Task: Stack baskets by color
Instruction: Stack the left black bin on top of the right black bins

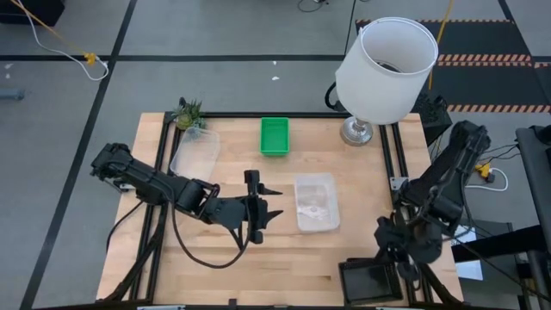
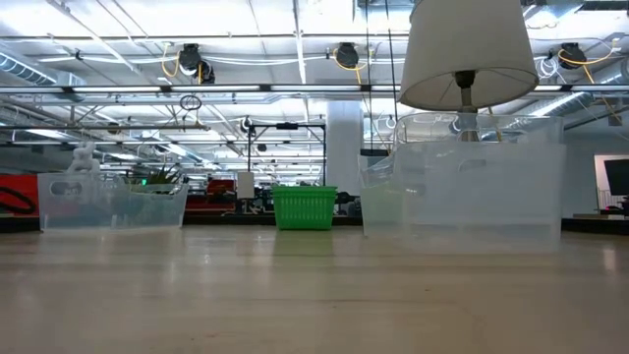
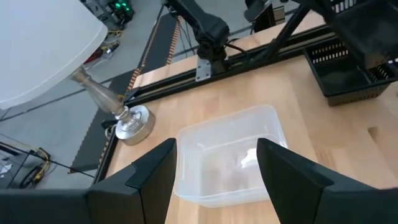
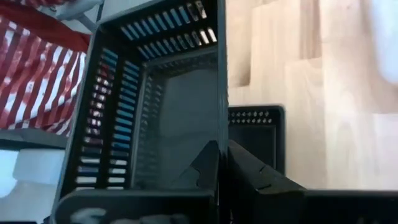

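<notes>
foreground, left wrist view: left gripper (image 3: 214,171) with jaws standing wide and empty, aimed at a clear basket (image 3: 227,155) near mid-table, just short of it. same clear basket (image 1: 315,202) in the high view, right of the gripper, nothing certain inside beyond a pale smudge. second clear basket (image 1: 195,152) well apart at the back left, beside a small plant (image 1: 188,113); contents not discernible. green basket (image 1: 275,136) alone at the back centre, apparently empty. lamp (image 1: 383,69) at the back right. right gripper (image 4: 222,165) at the front right corner, jaws pinched shut on the wall of a black basket (image 4: 155,99), held tilted over another black basket (image 4: 255,134) lying on the table (image 1: 215,267). step judged in hand: black pair being nested on the right; clear pair next on the left. next move likely calls for closing on the near wall of the clear basket, lifting, and carrying it to its distant twin.
</notes>
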